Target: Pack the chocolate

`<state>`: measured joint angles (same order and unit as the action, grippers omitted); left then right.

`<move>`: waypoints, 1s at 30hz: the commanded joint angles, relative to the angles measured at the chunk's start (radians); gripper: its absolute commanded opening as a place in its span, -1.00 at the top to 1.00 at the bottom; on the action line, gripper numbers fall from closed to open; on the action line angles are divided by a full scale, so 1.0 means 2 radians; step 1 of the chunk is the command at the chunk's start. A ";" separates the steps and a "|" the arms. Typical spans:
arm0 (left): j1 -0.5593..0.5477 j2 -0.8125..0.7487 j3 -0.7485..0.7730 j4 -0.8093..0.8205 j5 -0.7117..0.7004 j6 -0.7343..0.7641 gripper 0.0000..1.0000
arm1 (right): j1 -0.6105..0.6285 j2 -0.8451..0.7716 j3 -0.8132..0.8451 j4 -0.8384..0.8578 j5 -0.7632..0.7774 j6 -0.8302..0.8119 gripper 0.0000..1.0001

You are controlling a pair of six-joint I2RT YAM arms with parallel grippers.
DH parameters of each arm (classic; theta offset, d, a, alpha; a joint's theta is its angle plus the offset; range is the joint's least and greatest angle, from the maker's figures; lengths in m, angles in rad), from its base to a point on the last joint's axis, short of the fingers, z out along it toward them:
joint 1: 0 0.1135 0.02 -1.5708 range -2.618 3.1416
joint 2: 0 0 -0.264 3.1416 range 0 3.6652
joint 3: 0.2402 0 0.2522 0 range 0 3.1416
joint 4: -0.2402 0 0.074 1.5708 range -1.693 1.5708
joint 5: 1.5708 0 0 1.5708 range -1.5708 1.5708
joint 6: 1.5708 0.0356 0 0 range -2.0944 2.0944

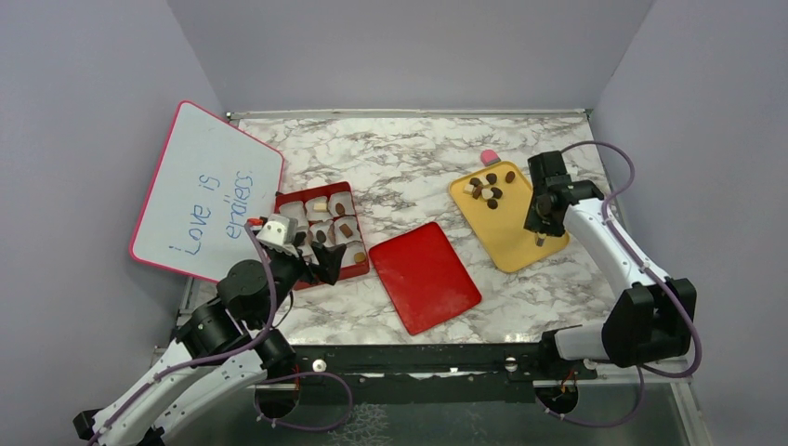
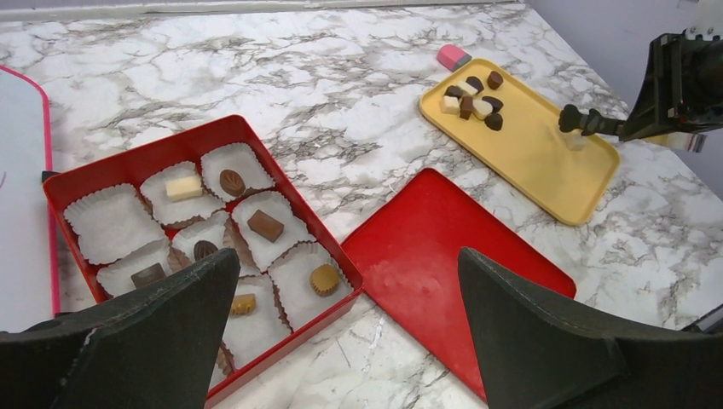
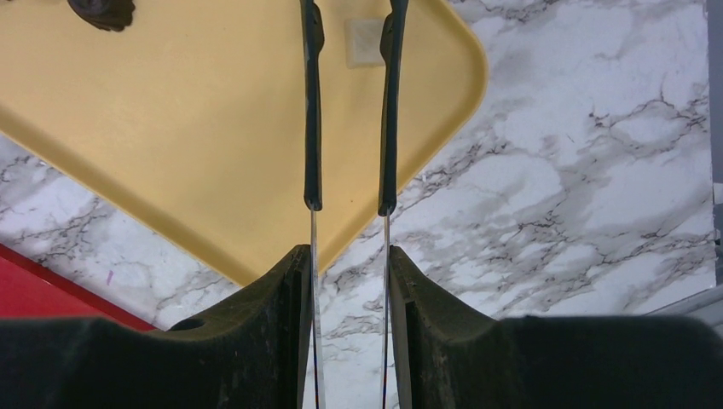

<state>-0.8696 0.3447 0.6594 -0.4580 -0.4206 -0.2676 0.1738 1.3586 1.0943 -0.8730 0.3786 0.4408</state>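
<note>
Right fingers pinch tweezers, tips parted above the yellow tray; loose chocolate lies beyond them. They should straddle one piece, then squeeze gently. Left fingers stand spread near the red box.

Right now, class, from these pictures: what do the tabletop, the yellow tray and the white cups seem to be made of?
Tabletop: marble look, white with grey veins, possibly a laminate print.
Yellow tray: probably plastic, smooth matte surface, rounded raised rim.
Cups: thin white paper, finely pleated walls.
</note>
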 commanded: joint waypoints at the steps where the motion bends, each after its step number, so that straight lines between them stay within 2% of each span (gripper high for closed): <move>1: 0.002 -0.018 -0.003 0.011 0.017 0.006 -0.98 | -0.004 -0.023 -0.015 -0.012 0.004 0.007 0.20; 22: 0.003 -0.030 -0.004 0.014 0.009 0.007 -0.98 | -0.006 -0.022 -0.019 -0.002 -0.047 0.002 0.20; 30: 0.002 -0.038 -0.005 0.014 0.002 0.007 -0.98 | -0.006 0.002 -0.020 -0.004 -0.020 -0.003 0.20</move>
<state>-0.8696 0.2859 0.6575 -0.4511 -0.4084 -0.2646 0.1684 1.3396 1.0412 -0.8875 0.3096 0.4442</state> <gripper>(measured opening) 0.991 0.401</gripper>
